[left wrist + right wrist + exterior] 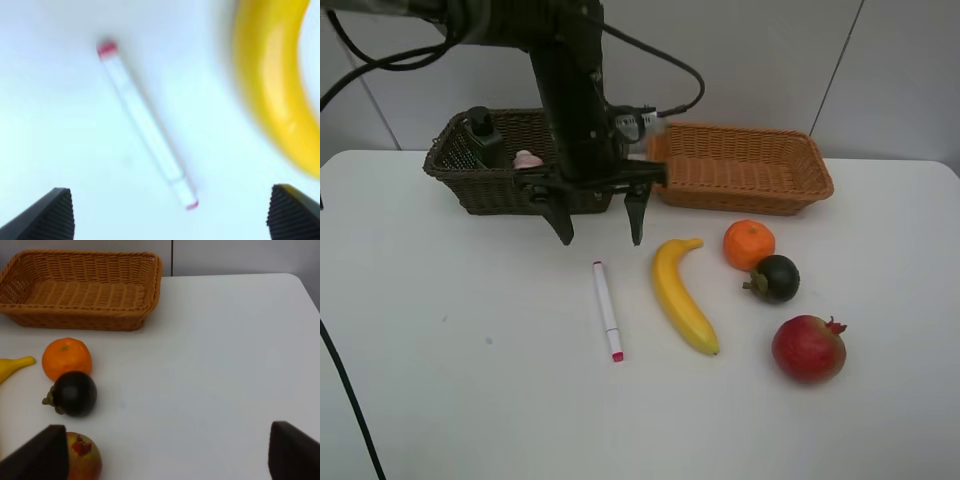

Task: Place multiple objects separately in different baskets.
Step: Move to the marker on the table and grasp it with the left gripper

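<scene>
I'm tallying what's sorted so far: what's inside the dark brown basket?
A black bottle sits at its left end, a small pink bottle beside it. The left arm covers the basket's right part, so anything there is hidden.

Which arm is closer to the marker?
Left. The left end effector hovers open just above the marker. The right end effector is farther off, past the orange, and its camera doesn't show the marker.

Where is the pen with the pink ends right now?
In the high view the white-pink marker lies flat on the white table, a little left of the middle. It is just left of the yellow banana, beneath the open left gripper.
</scene>
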